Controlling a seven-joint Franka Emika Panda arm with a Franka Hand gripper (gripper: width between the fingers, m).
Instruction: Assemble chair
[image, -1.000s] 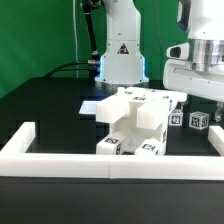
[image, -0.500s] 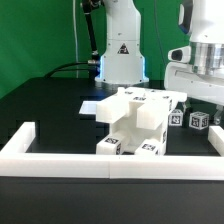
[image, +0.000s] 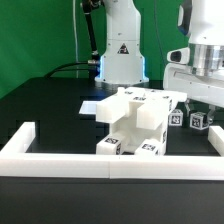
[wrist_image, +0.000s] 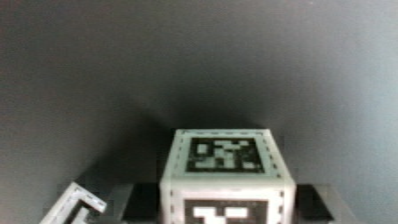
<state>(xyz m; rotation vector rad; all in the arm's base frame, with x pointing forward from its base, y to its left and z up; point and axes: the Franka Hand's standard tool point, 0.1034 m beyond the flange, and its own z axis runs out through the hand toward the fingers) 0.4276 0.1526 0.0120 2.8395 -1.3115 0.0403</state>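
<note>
I saw the claw (image: 203, 112) drawn narrow on a white tagged block (wrist_image: 224, 165), with its dark fingers (wrist_image: 317, 196) flush against both sides. It stood near the tabletop's (image: 50, 105) edge on the exterior view's right. The half-built chair (image: 138, 118) sat mid-table, close behind the white rail (image: 110, 163) along the front edge. The surface was matte black. A green curtain (image: 40, 30) hung behind the arm's white base (image: 122, 55).

One matte white blocky plastic chair (image: 135, 120); two small white tagged plastic blocks (image: 175, 118) at its three o'clock; one flat white marker board (image: 92, 104) at ten o'clock; one long low white rail (image: 110, 160) at six o'clock. The wrist view shows two such blocks, one only in part.
</note>
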